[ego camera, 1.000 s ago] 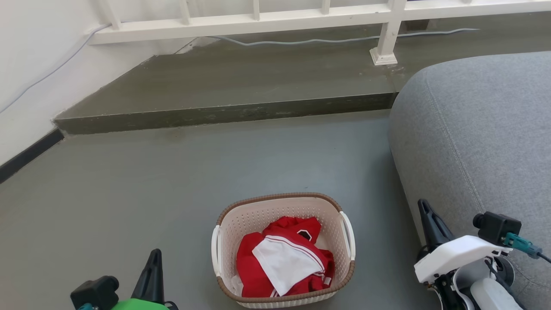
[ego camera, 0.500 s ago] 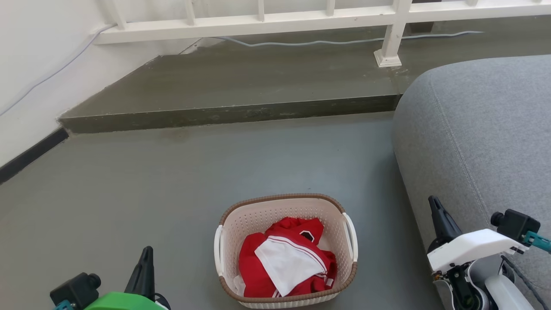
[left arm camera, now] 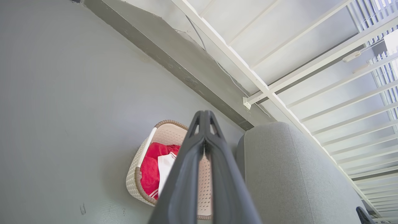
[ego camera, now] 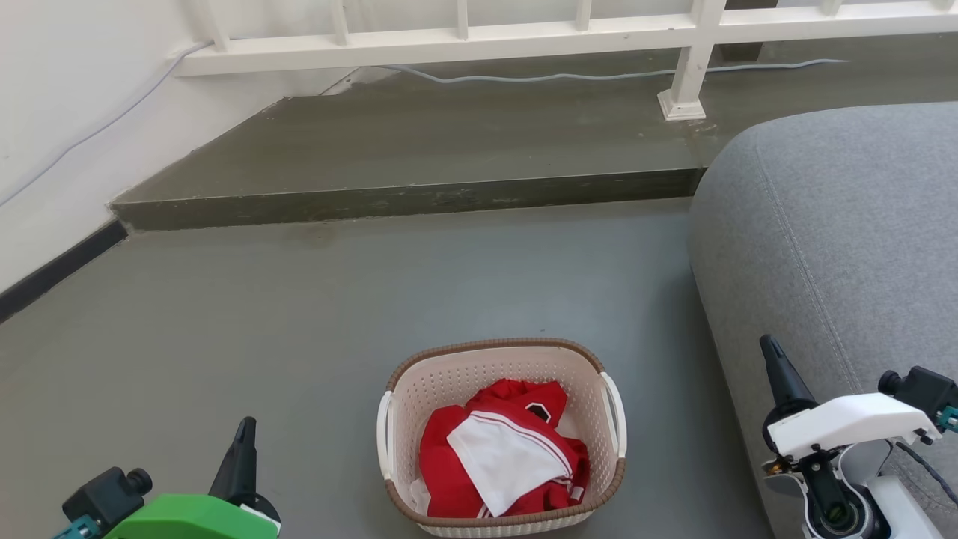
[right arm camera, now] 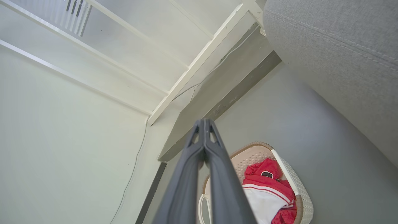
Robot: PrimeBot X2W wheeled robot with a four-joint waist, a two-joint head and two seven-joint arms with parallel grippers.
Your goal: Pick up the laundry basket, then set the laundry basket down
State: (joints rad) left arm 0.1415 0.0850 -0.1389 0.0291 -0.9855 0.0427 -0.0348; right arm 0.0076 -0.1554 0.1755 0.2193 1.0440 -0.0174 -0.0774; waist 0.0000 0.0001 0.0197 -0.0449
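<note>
The laundry basket (ego camera: 456, 374) stands on the grey floor at the bottom centre of the head view, cream-white and perforated with a brown rim and white side handles. Red and white clothes (ego camera: 501, 457) lie inside it. My left gripper (ego camera: 244, 430) is at the lower left, well apart from the basket, its fingers pressed together and empty. My right gripper (ego camera: 771, 352) is at the lower right, in front of the sofa, also shut on nothing. Behind the shut fingers, the left wrist view shows the basket (left arm camera: 136, 174), and so does the right wrist view (right arm camera: 245, 155).
A grey sofa (ego camera: 846, 247) fills the right side, close to the basket. A raised dark step (ego camera: 404, 198) crosses the floor ahead, with a white railing (ego camera: 524, 37) and a cable behind it. A white wall with a dark skirting runs along the left.
The head camera has shifted, so the scene slides slightly right and down. Both grippers have drawn outward, away from the basket. The basket itself stays put on the floor.
</note>
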